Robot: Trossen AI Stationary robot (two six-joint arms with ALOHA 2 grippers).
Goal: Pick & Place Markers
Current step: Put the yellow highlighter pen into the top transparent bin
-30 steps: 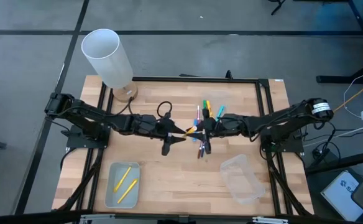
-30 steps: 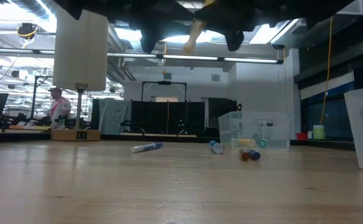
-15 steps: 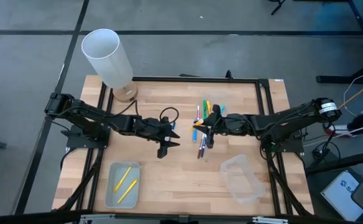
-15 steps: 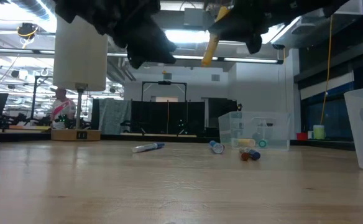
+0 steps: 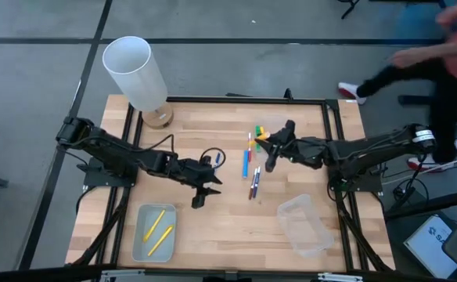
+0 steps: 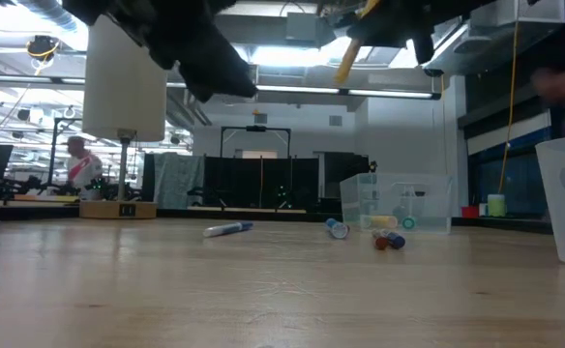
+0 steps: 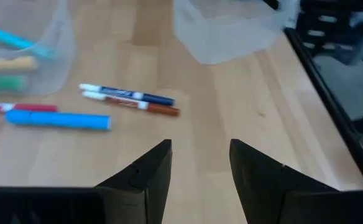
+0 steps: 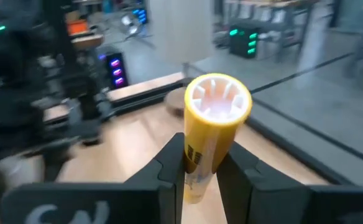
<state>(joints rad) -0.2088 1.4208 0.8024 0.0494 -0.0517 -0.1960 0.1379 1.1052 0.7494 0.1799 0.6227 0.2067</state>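
My right gripper (image 5: 270, 144) is shut on a yellow marker (image 8: 211, 127), well above the table's middle; in the low view the marker (image 6: 348, 60) slants down from it. My left gripper (image 7: 197, 149) is open with nothing between its fingers, left of centre (image 5: 204, 192), above bare wood. Loose markers lie flat on the table: a light blue one (image 5: 245, 163), a dark blue one (image 7: 128, 94) and a brown one (image 7: 138, 106). More markers lie in a clear tray (image 7: 51, 62). Two yellow markers (image 5: 158, 227) lie in the near-left tray (image 5: 141, 249). My right gripper pinches the yellow marker's barrel (image 8: 195, 163) between its two fingers (image 8: 171, 158), a little below the marker's hollow end (image 8: 219, 99). The fingers lie across the marker. The marker is lifted clear of the table and tilted.
A tall white cylinder (image 5: 134, 72) stands at the far left corner. An empty clear tray (image 5: 303, 227) sits near the right front. A person (image 5: 440, 55) moves beyond the table's far right corner. Bare wood lies between the two near trays.
The two grippers, close together at the table's middle a second ago, have drawn apart. My right gripper has risen and gone toward the far right with the yellow marker, turning more level. My left gripper has gone toward the near left and down. A person has come into view.
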